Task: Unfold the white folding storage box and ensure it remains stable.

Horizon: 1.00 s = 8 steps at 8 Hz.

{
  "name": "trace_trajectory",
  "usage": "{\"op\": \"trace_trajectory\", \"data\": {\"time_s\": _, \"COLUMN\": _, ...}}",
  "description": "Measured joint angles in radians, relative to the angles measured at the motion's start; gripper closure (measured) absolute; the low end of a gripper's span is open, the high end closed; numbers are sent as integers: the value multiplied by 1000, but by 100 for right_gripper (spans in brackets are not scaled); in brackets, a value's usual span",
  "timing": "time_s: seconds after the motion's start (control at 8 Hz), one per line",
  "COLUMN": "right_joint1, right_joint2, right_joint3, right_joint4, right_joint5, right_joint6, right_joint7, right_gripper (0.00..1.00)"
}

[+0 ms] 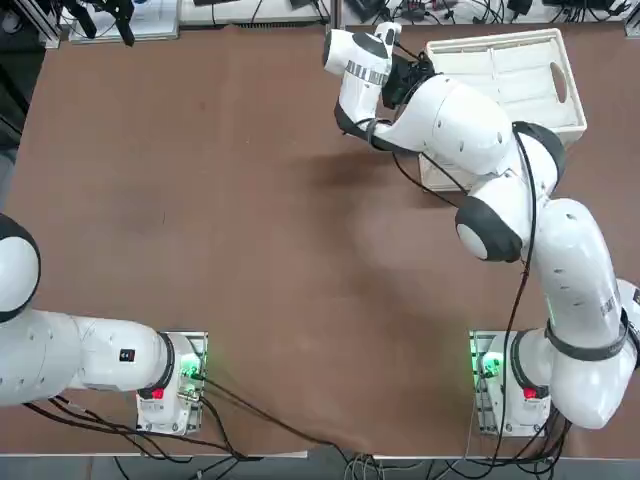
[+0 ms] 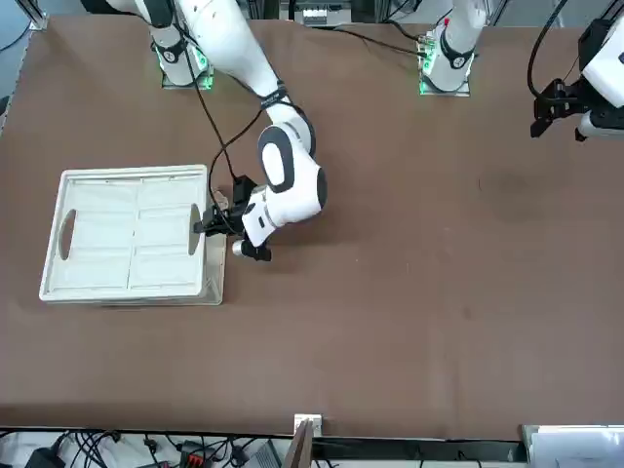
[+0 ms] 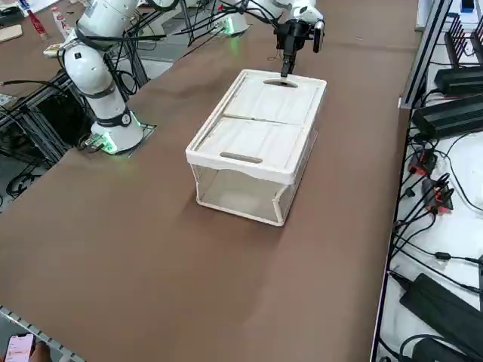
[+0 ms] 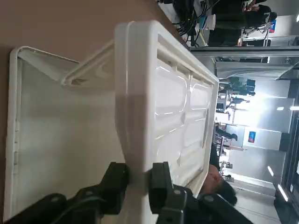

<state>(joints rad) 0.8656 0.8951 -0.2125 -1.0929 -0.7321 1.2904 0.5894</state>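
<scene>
The white folding storage box [image 1: 500,70] is set on the brown table [image 1: 200,200], toward its far edge on the robot's right; its upper panel [image 3: 253,136], pierced by two oval handle holes, is raised above the base, and the inside is exposed at the end facing the robot's right. On the box's left side, its thick rim [image 4: 135,102] is straddled by the right gripper [image 4: 139,176], whose fingers [image 4: 160,179] are parted only by the rim's thickness and closed on it. From the box back toward the robot, the white right arm [image 2: 229,44] is stretched, with a black cable [image 1: 530,220] run along it. Its base [image 1: 515,385] is mounted at the table edge, nearer the robot than the box. Beyond the box, past the far edge, black power units [image 3: 453,119] and loose cables are laid on a white surface. Past the box's rim, a dark-haired person [image 4: 218,184] is seen in the room.
</scene>
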Motion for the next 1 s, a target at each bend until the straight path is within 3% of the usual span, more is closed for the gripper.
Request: {"op": "trace_trajectory", "data": {"time_s": 1.0, "right_joint1": 4, "right_joint2": -5, "right_joint3": -7, "right_joint4": 0, "right_joint5": -1, "right_joint6": 0, "right_joint7": 114, "right_gripper": 71}}
